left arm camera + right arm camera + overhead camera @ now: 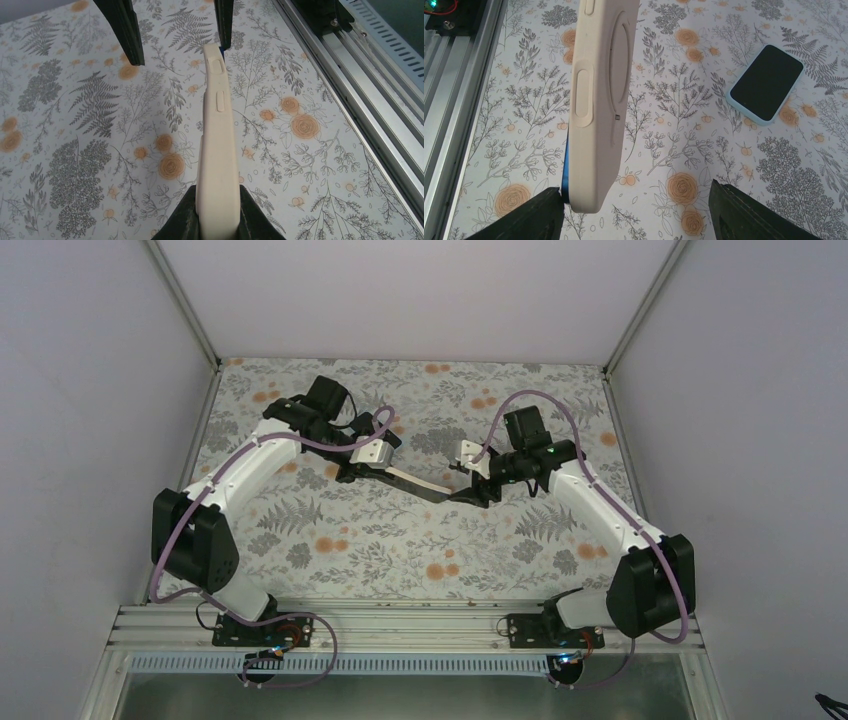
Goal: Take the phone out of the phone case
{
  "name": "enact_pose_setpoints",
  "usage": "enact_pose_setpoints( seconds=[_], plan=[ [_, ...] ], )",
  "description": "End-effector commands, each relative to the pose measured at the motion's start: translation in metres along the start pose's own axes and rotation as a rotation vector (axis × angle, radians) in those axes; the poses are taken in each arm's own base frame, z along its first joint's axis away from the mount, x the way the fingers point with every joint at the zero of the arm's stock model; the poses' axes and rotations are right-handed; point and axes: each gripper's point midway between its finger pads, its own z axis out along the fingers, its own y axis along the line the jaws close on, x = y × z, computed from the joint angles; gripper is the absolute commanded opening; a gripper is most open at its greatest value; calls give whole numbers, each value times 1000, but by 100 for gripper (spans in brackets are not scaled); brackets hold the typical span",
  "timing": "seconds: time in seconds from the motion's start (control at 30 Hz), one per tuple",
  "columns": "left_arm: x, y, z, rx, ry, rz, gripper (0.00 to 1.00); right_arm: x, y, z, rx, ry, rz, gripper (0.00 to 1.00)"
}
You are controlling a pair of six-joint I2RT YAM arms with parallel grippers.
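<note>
**Phone not yet out of its case**

My left gripper [218,202] is clenched on one end of the case [217,145]. It holds the case off the bench [400,560], about midway between the left and right edges. In my left wrist view the cream case stands edge-on, with its side buttons facing the camera.

My right gripper [635,192] is spread wide at the other end and grips nothing. One finger [536,215] sits just beside the case's corner and the other is well apart from it. A thin strip of the blue phone [566,167] shows along the rim there, so I judge the phone is seated in the case. A second handset [766,82], pale blue with a dark screen, lies flat on the bench away from the near edge.

I judge the step in hand is starting the peel. Next, my right finger needs to catch the case lip at that corner and pry it off the phone while my left holds firm. My left clamp may be pinching phone and case together, so that end may resist.
</note>
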Motion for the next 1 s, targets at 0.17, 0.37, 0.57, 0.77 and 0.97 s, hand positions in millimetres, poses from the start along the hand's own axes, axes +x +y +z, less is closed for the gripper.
enact_pose_setpoints(
  seconds=[0.17, 0.37, 0.57, 0.77, 0.97],
  plan=[
    [-28, -3, -10, -10, -80, 82, 2, -3, -6, -3, 18, 12, -29, 75],
    [-29, -5, -10, -8, -76, 87, 2, -4, -11, -1, 31, 8, -35, 75],
    [-29, -8, -9, 3, -76, 92, 2, -6, -22, -4, 79, 17, -52, 74],
    [-32, -11, -4, 16, -73, 96, 2, -10, -40, -10, 160, 18, -68, 75],
    [-46, -11, -5, 33, -140, 87, 2, -13, -44, -4, 166, -8, -50, 74]
  ],
)
